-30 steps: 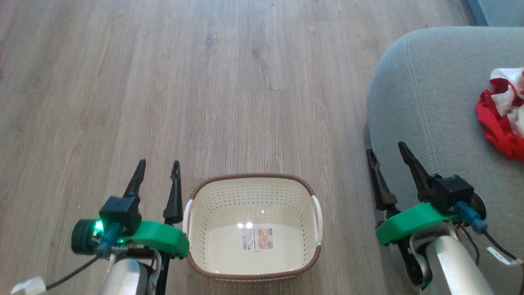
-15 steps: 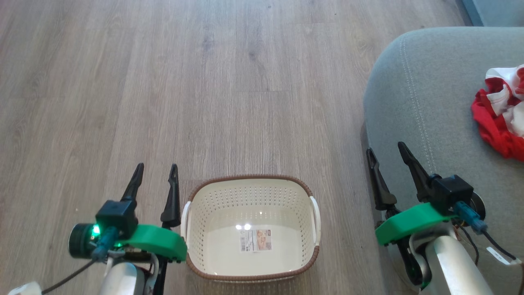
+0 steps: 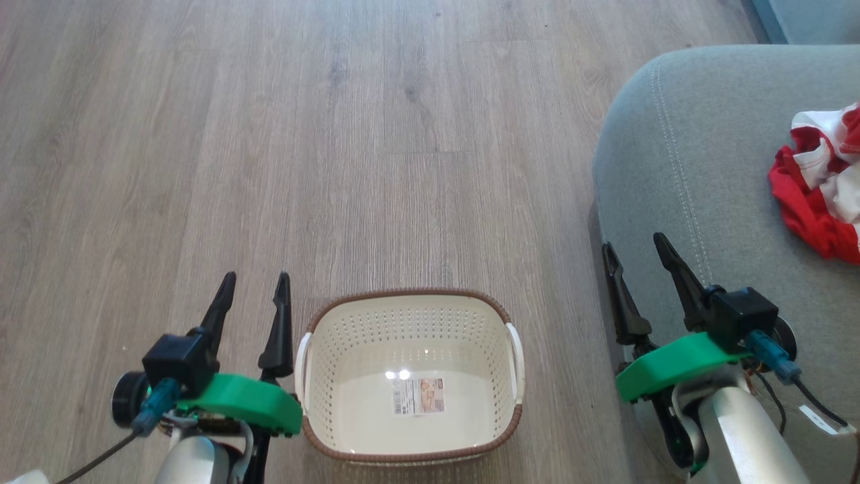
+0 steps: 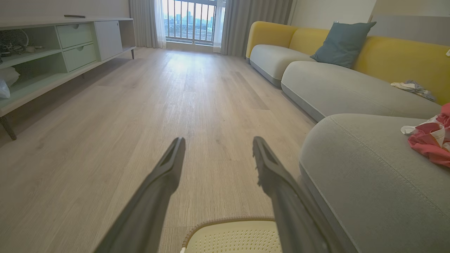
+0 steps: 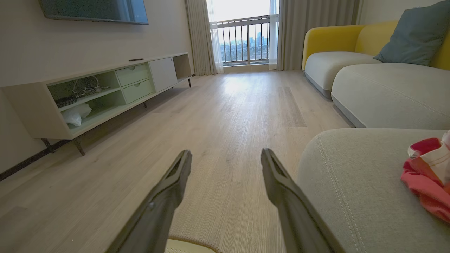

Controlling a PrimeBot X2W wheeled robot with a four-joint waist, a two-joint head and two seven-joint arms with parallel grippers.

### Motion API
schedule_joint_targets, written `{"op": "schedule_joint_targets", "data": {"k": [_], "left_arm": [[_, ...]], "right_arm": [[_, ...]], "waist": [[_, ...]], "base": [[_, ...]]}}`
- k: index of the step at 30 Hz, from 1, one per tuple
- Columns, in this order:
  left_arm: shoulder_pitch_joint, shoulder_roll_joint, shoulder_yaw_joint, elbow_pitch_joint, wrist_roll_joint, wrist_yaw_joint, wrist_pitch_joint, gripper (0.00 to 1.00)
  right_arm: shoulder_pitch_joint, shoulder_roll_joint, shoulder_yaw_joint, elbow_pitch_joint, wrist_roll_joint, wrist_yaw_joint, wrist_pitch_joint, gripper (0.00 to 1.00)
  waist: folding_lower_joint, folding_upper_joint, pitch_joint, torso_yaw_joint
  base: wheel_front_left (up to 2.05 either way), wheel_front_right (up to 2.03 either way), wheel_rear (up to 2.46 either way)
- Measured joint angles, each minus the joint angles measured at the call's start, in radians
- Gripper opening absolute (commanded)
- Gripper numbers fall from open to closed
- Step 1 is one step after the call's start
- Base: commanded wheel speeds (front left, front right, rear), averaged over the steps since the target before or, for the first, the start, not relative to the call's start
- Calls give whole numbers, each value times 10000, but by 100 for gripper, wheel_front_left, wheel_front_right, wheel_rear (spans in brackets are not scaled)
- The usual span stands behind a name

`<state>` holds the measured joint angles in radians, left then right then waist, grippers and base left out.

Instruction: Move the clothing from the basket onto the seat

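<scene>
1. Perforated cream basket (image 3: 403, 323), brown woven rim: bare bottom shows a sticker label (image 3: 418, 395).
2. Crumpled red-and-white clothing (image 3: 816, 202) lies on the grey stitched seat (image 3: 705, 168), right of the basket.
3. The left hand (image 3: 257, 277) and right hand (image 3: 633, 240) flank the basket, both released.

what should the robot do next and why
Probably just rest both arms: the basket looks empty down to its sticker, the red and white clothing already lies on the grey seat, and the left gripper and right gripper are open and empty.
</scene>
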<state>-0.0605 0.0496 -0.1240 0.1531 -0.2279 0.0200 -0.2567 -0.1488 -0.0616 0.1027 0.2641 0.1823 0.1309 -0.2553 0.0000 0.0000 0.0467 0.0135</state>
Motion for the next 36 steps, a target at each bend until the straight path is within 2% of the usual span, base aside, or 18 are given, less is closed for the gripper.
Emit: {"op": "schedule_joint_targets", "data": {"k": [16,17,23,36], "left_arm": [[22,0,174,4,-357,-119,0,100],[24,2,188,27,-385,-165,0,0],[536,2,176,978,-412,-169,40,0],[617,2,278,1058,-1801,-270,380,0]], "right_arm": [[-1,4,21,4,25,0,0,100],[0,4,25,33,23,0,0,0],[547,2,40,955,50,0,15,0],[726,-4,-31,949,1599,0,284,0]], "waist": [[0,0,66,-3],[0,0,68,-2],[0,0,65,-3],[0,0,10,-17]], "base": [[0,0,0],[0,0,0],[0,0,0],[0,0,0]]}}
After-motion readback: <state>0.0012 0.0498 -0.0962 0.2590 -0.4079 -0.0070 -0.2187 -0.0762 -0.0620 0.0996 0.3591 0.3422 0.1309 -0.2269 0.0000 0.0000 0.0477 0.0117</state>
